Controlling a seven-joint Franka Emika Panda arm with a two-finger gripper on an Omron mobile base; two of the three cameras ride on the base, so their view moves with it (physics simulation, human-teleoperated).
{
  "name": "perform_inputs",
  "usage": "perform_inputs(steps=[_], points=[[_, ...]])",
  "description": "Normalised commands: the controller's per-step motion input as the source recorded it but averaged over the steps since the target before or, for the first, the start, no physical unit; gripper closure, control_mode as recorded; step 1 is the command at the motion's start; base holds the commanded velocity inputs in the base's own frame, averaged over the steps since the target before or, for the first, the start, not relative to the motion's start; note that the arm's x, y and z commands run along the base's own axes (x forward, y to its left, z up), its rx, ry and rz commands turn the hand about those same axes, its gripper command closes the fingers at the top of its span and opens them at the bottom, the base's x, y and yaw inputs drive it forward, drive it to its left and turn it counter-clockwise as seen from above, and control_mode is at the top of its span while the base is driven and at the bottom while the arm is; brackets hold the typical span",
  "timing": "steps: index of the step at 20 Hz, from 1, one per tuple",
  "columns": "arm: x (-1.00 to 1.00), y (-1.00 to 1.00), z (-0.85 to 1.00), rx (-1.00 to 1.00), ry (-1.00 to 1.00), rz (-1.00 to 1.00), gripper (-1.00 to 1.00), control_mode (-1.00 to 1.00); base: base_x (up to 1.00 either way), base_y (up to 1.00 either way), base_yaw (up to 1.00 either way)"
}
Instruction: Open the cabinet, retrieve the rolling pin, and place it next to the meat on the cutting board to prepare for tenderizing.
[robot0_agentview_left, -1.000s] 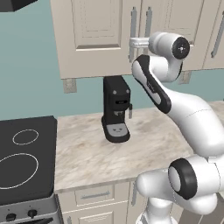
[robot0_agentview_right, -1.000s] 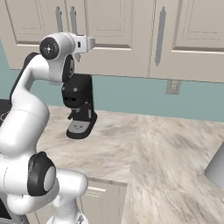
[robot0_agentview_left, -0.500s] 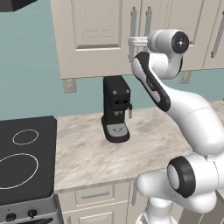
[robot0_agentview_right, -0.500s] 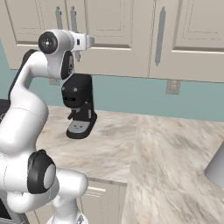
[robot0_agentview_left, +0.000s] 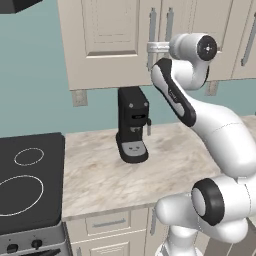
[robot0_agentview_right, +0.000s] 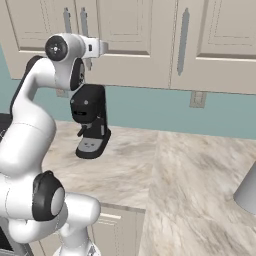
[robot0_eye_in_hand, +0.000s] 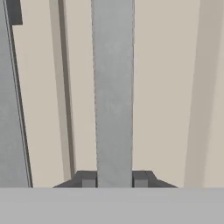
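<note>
The cream cabinet (robot0_agentview_left: 107, 40) hangs above the counter with both doors looking closed. My gripper (robot0_agentview_left: 150, 47) reaches up to the right door's grey bar handle (robot0_agentview_left: 152, 22). In the hand view that handle (robot0_eye_in_hand: 113, 87) runs straight up between my two fingertips (robot0_eye_in_hand: 89, 179), and the gripper (robot0_eye_in_hand: 114, 180) is shut on it. From the right base view the gripper (robot0_agentview_right: 103, 48) sits at the pair of handles (robot0_agentview_right: 84, 22). The rolling pin is hidden behind the doors. The cutting board and the meat are out of view.
A black coffee machine (robot0_agentview_left: 132, 125) stands on the marble counter (robot0_agentview_left: 100, 180) right under my hand. A black stovetop (robot0_agentview_left: 25, 185) lies to the left. A grey object (robot0_agentview_right: 247, 192) sits at the counter's right edge. Base drawers (robot0_agentview_left: 107, 223) run below.
The arm's upper joint has risen slightly. The gripper stays shut on the same handle, and the door has not visibly swung.
</note>
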Motion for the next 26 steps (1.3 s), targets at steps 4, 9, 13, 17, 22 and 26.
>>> perform_inputs(steps=[4, 9, 13, 17, 22, 26], points=[[0.06, 0.0, -0.11, 0.0, 0.0, 0.05, 1.0, -1.0, 0.0, 0.0, 0.0], [-0.05, 0.0, -0.17, 0.0, 0.0, 0.05, 1.0, -1.0, 0.0, 0.0, 0.0], [-0.42, -0.01, -0.13, 0.0, -0.01, 0.02, 1.0, -1.0, 0.0, 0.0, 0.0], [-0.68, -0.12, -0.06, 0.0, 0.0, 0.02, 1.0, -1.0, 0.0, 0.0, 0.0], [-0.82, -0.33, -0.01, 0.0, 0.0, 0.01, 1.0, -1.0, 0.0, 0.0, 0.0], [-0.81, -0.48, 0.0, 0.0, 0.0, 0.02, 1.0, -1.0, 0.0, 0.0, 0.0]])
